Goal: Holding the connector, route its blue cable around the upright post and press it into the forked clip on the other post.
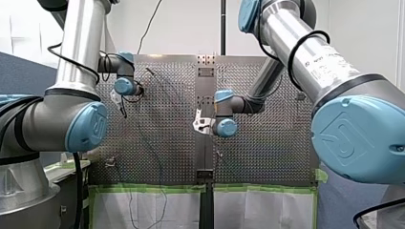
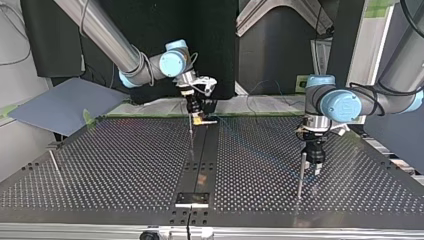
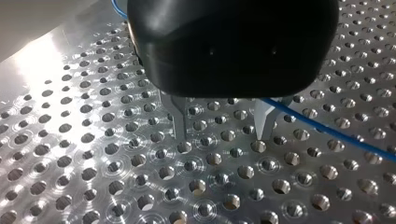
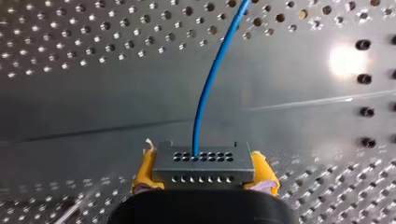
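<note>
My right gripper [image 4: 204, 176] is shut on the grey connector [image 4: 201, 163], its yellow pads pressed against the connector's two sides. The blue cable [image 4: 210, 84] rises out of the connector and curves away over the plate. In the top view this gripper [image 2: 199, 115] holds the connector [image 2: 205, 121] over the dark centre strip, next to a thin upright post [image 2: 191, 135]. My left gripper [image 3: 220, 137] stands open just above the perforated plate with nothing between its fingers. The blue cable [image 3: 327, 133] runs past the outer side of its pale finger [image 3: 262, 119]. A second thin post [image 2: 301, 175] stands close beside that gripper [image 2: 315, 167].
The perforated metal table [image 2: 110, 165] has a dark strip [image 2: 200, 165] down its middle. Another thin post [image 2: 54, 162] leans near the top view's left edge. Green tape [image 1: 143, 188] lines the table's edge in the front view.
</note>
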{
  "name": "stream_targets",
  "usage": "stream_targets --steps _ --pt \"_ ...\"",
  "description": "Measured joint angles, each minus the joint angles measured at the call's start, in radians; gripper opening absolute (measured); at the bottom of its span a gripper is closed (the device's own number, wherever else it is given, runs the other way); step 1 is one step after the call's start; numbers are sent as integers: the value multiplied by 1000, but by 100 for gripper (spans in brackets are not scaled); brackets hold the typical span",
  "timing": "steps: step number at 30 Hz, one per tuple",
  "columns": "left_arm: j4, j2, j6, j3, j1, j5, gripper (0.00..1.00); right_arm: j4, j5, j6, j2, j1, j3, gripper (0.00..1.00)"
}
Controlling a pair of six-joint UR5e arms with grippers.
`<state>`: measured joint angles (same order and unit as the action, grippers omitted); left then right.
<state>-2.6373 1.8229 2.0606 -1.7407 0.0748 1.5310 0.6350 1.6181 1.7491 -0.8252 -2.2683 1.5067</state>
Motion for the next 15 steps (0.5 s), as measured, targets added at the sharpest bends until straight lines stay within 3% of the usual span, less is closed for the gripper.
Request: stream_targets --steps 9,15 --pt "0 0 6 0 0 6 71 94 40 -15 9 -4 94 0" --pt "2 0 14 0 0 8 71 128 90 -29 54 -4 151 0"
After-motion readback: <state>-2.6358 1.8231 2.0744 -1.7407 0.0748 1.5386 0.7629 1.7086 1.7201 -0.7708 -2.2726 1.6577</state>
